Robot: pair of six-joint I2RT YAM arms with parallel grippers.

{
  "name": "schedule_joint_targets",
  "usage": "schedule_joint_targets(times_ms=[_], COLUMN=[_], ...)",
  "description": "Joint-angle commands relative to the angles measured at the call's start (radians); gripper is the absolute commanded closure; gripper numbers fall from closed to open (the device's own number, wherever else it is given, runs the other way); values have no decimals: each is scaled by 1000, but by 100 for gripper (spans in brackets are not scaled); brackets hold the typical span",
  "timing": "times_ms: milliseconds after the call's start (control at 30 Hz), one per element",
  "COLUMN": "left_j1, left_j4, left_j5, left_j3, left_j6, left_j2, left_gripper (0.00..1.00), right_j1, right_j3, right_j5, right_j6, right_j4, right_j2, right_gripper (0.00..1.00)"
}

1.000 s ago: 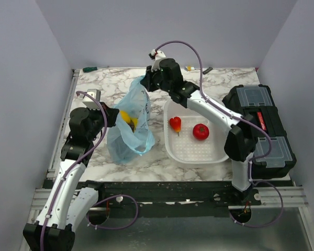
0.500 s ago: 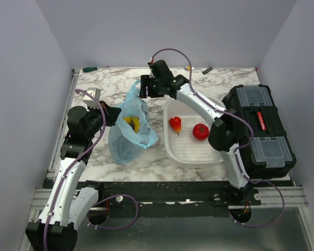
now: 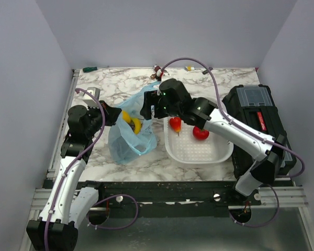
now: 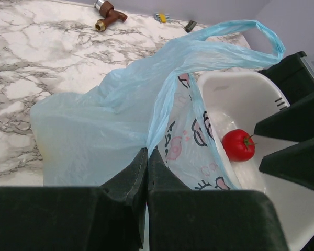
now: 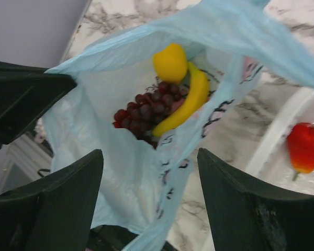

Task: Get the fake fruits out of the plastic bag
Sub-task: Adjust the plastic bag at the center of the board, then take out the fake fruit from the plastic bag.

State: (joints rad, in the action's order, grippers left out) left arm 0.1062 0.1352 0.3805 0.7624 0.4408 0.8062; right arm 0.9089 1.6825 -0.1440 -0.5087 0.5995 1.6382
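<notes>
With left jaws clenched on limp plastic bag (image 4: 94, 136) and right jaws released, grasp light, probably rigid grape bunch (image 5: 146, 112) mid-cluster.

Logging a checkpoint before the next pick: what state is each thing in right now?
plastic bag: mouth held open
grape bunch: inside bag
lemon: inside bag
banana: inside bag
left gripper: shut on bag rim
right gripper: open, at bag mouth
toolbox: lid closed
white basket: holds red tomato and heart-shaped fruit
</notes>
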Motion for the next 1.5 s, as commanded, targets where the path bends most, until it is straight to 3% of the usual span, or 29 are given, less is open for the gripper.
schedule_joint_targets(times_ms=[0, 133, 233, 367, 567, 733, 933, 1167, 1467], left_j1=[-5, -7, -8, -8, -13, -20, -31, -31, -30], left_j4=[-38, -37, -30, -12, 75, 57, 24, -64, -125], left_j5=[45, 44, 37, -17, -245, -219, -185, -17, 113], left_j3=[4, 12, 14, 14, 26, 28, 12, -18, -25], left_j6=[11, -6, -16, -31, -45, -56, -73, -51, -5], left_j2=[-10, -8, -9, -28, -72, -97, -116, -116, -82], left_gripper=[100, 100, 100, 100, 100, 100, 100, 100, 100], right_j1=[25, 25, 23, 29, 61, 61, 61, 60, 60], right_j3=[-114, -213, -261, -259, -424, -483, -329, -260, -78], right_j5=[60, 185, 136, 66, 72, 45, 71, 78, 48], right_j6=[-72, -103, -108, -105, -162, -186, -149, -155, -113], right_j4=[-209, -375, -411, -315, -356, -357, -263, -395, -444], right_j2=[-4, 17, 54, 112, 72, 49, 97, 110, 313], right_gripper=[33, 55, 56, 59, 59, 59, 58, 57, 56])
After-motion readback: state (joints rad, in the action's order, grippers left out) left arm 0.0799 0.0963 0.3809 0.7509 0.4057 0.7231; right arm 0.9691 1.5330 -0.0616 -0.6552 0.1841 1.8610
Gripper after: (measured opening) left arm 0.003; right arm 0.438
